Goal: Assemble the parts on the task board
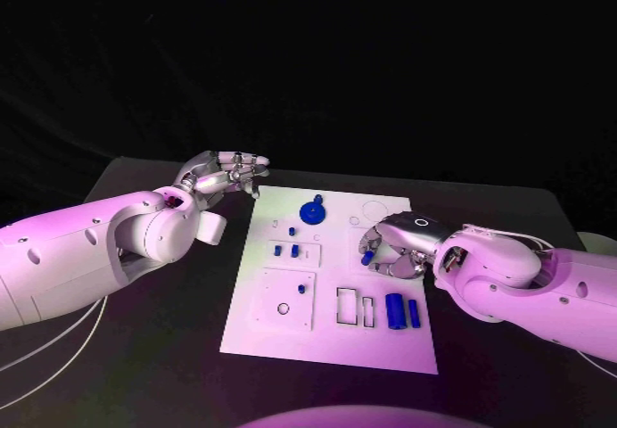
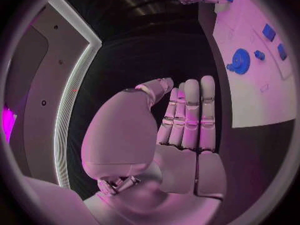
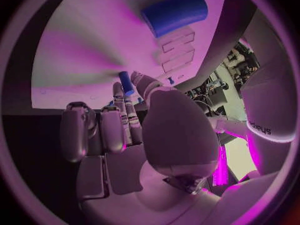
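Observation:
The white task board point(image 1: 337, 334) lies in the middle of the black table. My right hand point(image 1: 396, 244) hovers over the board's right half and pinches a small blue peg point(image 1: 368, 257) between thumb and a finger; the right wrist view shows the peg point(image 3: 125, 82) at the fingertips, just above the board. My left hand point(image 1: 226, 173) is beyond the board's far left corner, and its fingers point(image 2: 190, 116) lie straight with nothing in them. A blue round disc point(image 1: 313, 212) sits near the far edge. Two blue cylinders point(image 1: 404, 312) lie side by side near the right edge.
Small blue pieces point(image 1: 287, 251) stand in the board's left middle, and a black ring point(image 1: 300, 288) sits on a raised square plate point(image 1: 270, 287). Two rectangular slots point(image 1: 357, 307) are beside the cylinders. Bare black table point(image 1: 154, 357) surrounds the board.

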Motion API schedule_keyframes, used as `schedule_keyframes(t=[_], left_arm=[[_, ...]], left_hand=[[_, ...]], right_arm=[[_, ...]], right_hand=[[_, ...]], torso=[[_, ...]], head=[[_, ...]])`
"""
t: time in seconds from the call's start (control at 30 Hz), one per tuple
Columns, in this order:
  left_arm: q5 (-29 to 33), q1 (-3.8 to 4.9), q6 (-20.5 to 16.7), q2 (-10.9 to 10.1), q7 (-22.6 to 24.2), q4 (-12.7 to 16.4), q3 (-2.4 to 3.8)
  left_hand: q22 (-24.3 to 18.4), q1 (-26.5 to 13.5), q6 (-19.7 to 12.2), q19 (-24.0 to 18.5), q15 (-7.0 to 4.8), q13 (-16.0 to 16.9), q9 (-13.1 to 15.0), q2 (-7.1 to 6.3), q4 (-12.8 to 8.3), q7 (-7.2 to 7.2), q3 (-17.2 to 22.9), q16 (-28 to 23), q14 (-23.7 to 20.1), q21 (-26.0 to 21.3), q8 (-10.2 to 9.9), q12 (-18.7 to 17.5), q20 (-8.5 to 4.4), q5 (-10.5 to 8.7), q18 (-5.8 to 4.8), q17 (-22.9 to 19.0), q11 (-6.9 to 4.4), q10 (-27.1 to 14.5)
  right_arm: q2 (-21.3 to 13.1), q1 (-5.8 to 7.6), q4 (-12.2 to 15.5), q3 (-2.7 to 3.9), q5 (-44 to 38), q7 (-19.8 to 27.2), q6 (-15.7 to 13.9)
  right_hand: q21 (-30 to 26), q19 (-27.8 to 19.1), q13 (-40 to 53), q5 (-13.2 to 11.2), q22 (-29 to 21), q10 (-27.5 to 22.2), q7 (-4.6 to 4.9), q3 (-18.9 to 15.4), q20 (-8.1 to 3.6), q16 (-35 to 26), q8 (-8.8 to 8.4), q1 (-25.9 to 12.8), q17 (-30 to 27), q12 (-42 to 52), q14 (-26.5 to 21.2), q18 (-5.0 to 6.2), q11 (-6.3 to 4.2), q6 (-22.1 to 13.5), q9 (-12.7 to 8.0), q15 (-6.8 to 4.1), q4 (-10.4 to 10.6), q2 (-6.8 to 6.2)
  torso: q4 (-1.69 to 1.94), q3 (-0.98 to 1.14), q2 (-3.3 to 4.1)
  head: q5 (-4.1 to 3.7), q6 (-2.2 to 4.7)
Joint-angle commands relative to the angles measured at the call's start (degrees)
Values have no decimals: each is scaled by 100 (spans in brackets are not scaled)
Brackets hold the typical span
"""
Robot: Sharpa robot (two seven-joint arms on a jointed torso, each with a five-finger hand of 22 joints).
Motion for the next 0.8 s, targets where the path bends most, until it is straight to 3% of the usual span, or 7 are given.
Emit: schedule_keyframes(t=[0.03, 0.27, 0.4, 0.47, 0.8], left_arm=[[28, 5, 110, 4, 10, 7, 3], [28, 5, 123, 4, 0, 5, 3], [28, 5, 128, 5, -3, 5, 3], [28, 5, 138, 5, -11, 5, 3], [27, 5, 144, 3, -33, -10, 3]], left_hand=[[-5, 6, -24, 27, 21, 5, -7, 49, -1, 4, -22, -17, -34, -23, -33, 19, 5, 18, 78, -5, 8, -33], [-6, 1, -22, 28, 22, 6, -7, 55, 6, 5, -23, -17, -34, -26, -31, 26, 6, 17, 78, -7, 9, -35], [-6, 1, -22, 28, 22, 6, -7, 55, 6, 5, -23, -17, -34, -26, -31, 26, 6, 17, 78, -7, 9, -35], [-8, -3, -20, 29, 23, 7, -6, 63, 12, 5, -22, -16, -34, -28, -29, 33, 7, 17, 77, -9, 9, -37], [-9, -4, -19, 29, 23, 8, -5, 69, 15, 4, -21, -15, -34, -30, -29, 38, 7, 18, 78, -11, 8, -39]], right_arm=[[23, -11, -5, -1, 6, 94, 54], [62, -18, -37, -2, 60, 71, -147], [97, -24, -70, -2, 16, -34, -309], [115, -28, -79, -2, -28, -115, -429], [14, -20, 163, 8, -25, -199, -738]], right_hand=[[123, 176, -21, -109, 1009, 146, 7, 194, -42, 48, 18, 79, 48, 44, 164, -50, -41, 89, -5, -81, 36, 48], [341, 260, -61, -273, 1109, 397, 12, 564, -86, 96, 79, 56, 108, 31, 189, -96, -85, 280, 24, -113, 128, 105], [423, 291, -70, -497, 1148, 510, 3, 777, -101, 119, 134, 104, 133, 15, 200, -113, -101, 395, 60, -130, 119, 201], [478, 311, -76, -579, 1173, 556, -11, 926, -110, 137, 204, 127, 156, -5, 207, -124, -111, 498, 105, -138, 115, 319], [558, 340, -64, -570, 1211, 685, -41, 1117, -133, 155, 355, 140, 169, -18, 211, -140, -146, 589, 230, -164, 25, 366]], torso=[[-4, 2, -1], [-5, 3, -1], [-5, 3, 1], [-2, 1, 1], [0, 0, -11]], head=[[5, -9], [-8, -19], [-13, -21], [-25, -27], [-24, -47]])
